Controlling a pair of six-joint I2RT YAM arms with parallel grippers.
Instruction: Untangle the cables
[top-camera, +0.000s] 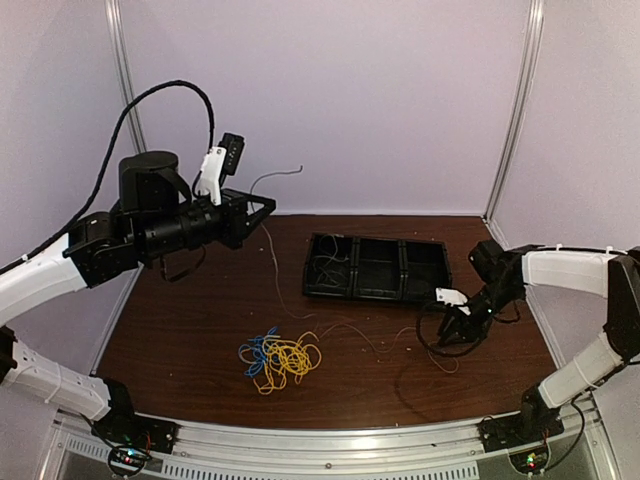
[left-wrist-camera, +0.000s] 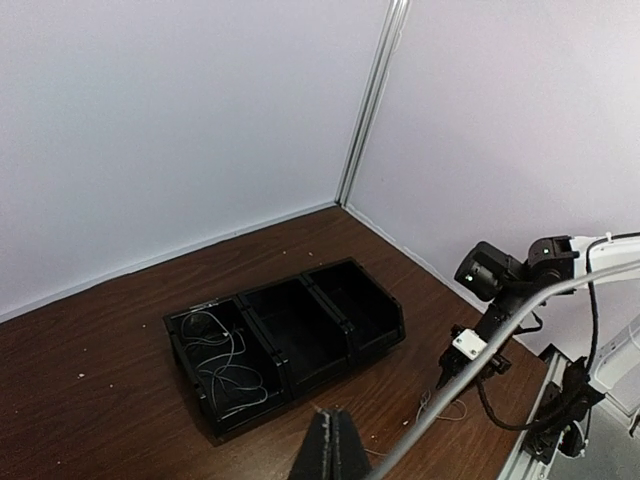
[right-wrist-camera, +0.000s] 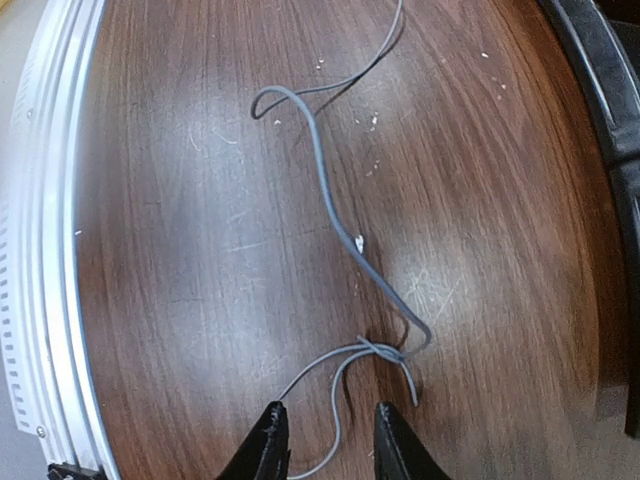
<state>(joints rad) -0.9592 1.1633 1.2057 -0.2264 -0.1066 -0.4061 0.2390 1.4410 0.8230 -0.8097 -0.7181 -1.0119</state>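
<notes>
As left gripper (top-camera: 268, 208) pinches grey cable (right-wrist-camera: 328, 190) high, likely clearing tangle, right gripper (right-wrist-camera: 330, 445) straddles tail, half-open, empty.

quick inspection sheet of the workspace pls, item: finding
surface: dark wood table, scuffed, white specks
job's things: yellow and blue bundle on table; grey cable runs from left gripper down toward the right one; pale wires in tray's end compartment
clutter: black three-compartment tray
grippers: left gripper raised, shut on grey cable; right gripper low, fingers apart over grey cable
cables: black arm cable arching over left arm
surroundings: pale walls, metal corner posts
</notes>
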